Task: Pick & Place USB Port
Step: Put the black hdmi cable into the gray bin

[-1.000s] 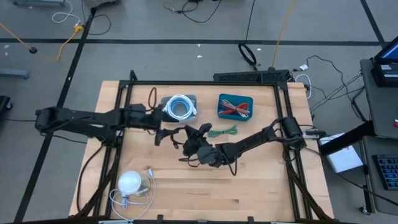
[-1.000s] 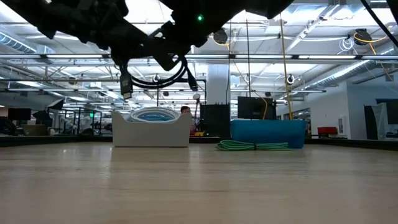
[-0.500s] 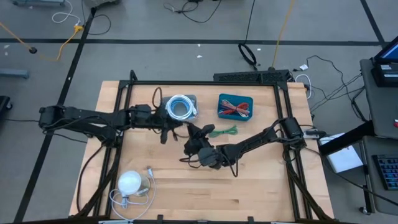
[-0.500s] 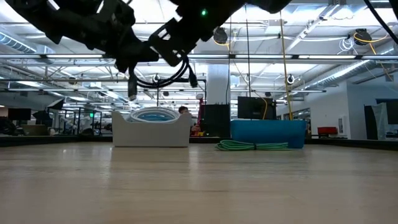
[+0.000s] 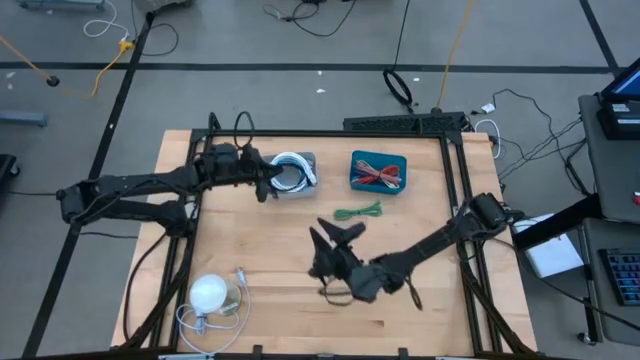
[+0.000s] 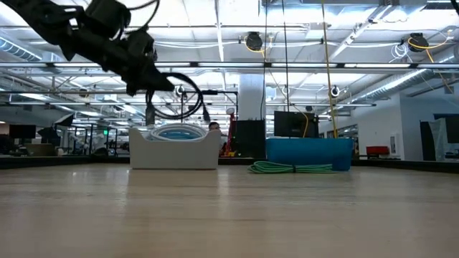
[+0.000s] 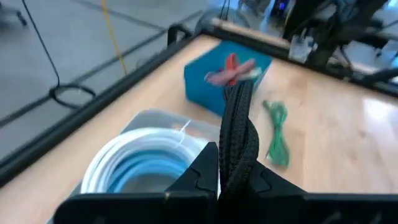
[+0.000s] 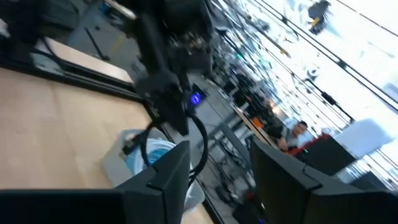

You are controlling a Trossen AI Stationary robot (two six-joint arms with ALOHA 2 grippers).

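A black USB cable [image 6: 177,97], looped into a coil, hangs in the air with my left gripper [image 5: 262,182] shut on it. It is beside the left rim of the white bin [image 5: 291,172], which holds a coiled white and blue cable [image 7: 134,165]. In the low view the loop and its plug ends [image 6: 206,113] hang just above that bin [image 6: 174,149]. My right gripper [image 5: 336,238] is open over the middle of the table with nothing between its fingers [image 8: 163,180]. My left gripper pinches a braided stretch of the black cable [image 7: 240,146] between its two fingers [image 7: 202,177]. The cable runs on ahead past the fingertips. The rest of the coil [image 6: 179,100] hangs below and beside the gripper, clear of the table and the bin.
A blue bin [image 5: 379,170] with red cables stands at the far right. A green cable [image 5: 358,211] lies in front of it. A white round object with a white cord [image 5: 210,293] sits near the front left corner. Bare wood lies along the near edge.
My left gripper has shut on the black cable and carried it toward the far edge, up to the white bin. My right gripper has opened, let go of the cable and drawn back toward the near edge.
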